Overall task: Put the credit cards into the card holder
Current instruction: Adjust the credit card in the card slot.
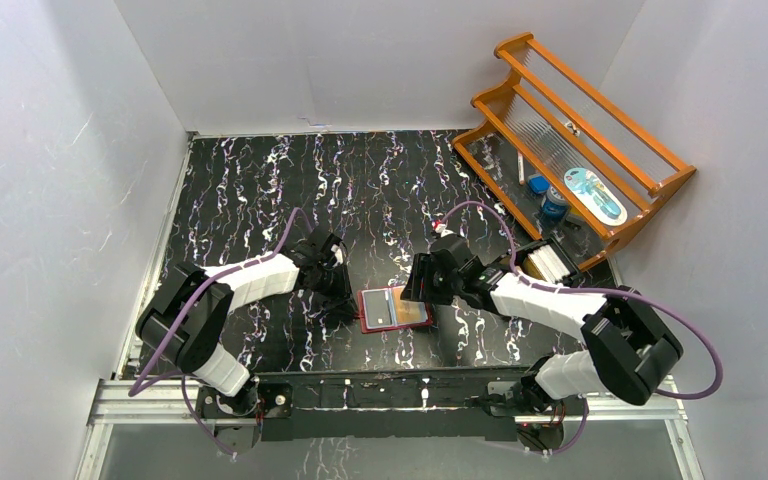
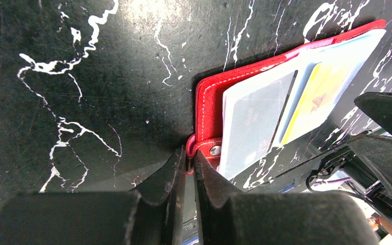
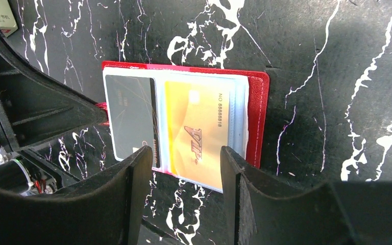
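Top: card holder (image 1: 393, 310) lies open on the table (image 1: 260, 180) between my grippers.
Left wrist: my left gripper (image 2: 190, 162) is pinched nearly closed on its red snap tab (image 2: 204, 148).
Right wrist: my right gripper (image 3: 184, 158) has jaws apart, straddling the orange card (image 3: 199, 127) marked "VIP", "NO 8888…", which sticks out of its pocket.

The orange credit card (image 3: 199, 138) reads "VIP" and "NO", then a number mostly eights.
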{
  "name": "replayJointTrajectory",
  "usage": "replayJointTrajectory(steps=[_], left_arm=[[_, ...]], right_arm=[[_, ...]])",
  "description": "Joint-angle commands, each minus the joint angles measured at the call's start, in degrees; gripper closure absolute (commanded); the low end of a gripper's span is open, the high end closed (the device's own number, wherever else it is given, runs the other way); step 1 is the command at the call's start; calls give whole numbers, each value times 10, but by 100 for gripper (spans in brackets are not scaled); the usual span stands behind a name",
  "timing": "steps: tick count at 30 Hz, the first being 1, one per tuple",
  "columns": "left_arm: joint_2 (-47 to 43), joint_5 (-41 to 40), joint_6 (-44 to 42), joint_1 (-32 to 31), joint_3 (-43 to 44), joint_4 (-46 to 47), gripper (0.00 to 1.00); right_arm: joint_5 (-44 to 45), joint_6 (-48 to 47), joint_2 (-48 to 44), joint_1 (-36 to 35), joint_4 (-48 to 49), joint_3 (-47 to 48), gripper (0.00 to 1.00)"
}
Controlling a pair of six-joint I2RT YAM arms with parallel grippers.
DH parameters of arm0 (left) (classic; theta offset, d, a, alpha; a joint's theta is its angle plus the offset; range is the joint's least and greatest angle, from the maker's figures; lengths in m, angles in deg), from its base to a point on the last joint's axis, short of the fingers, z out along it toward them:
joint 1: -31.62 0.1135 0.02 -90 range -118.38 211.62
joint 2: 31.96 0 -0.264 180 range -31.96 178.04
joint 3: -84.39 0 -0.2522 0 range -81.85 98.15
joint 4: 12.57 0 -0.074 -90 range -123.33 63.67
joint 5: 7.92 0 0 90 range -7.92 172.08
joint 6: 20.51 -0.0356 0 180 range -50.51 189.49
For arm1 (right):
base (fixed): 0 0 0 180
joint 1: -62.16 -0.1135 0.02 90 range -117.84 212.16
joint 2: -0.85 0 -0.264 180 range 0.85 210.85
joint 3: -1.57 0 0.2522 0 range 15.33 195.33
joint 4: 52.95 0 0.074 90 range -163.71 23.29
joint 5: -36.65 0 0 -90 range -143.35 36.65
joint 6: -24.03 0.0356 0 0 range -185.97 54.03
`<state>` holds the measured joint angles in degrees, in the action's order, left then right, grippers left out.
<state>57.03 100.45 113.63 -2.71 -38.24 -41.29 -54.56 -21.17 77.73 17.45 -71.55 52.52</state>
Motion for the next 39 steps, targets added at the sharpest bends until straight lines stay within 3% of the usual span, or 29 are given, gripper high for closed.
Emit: replayJointTrajectory(steps=[1, 16, 24, 39], left_arm=[[-3, 11, 2, -2, -3, -7, 91], [1, 16, 2, -2, 2, -7, 91], [4, 17, 3, -2, 2, -4, 91], [2, 18, 7, -3, 2, -2, 91]], right_arm=[[7, -6, 11, -1, 8, 18, 40], [-18, -11, 56, -1, 36, 8, 40], [-126, 56, 54, 0, 187, -26, 40], [-186, 110, 56, 0, 263, -32, 40]])
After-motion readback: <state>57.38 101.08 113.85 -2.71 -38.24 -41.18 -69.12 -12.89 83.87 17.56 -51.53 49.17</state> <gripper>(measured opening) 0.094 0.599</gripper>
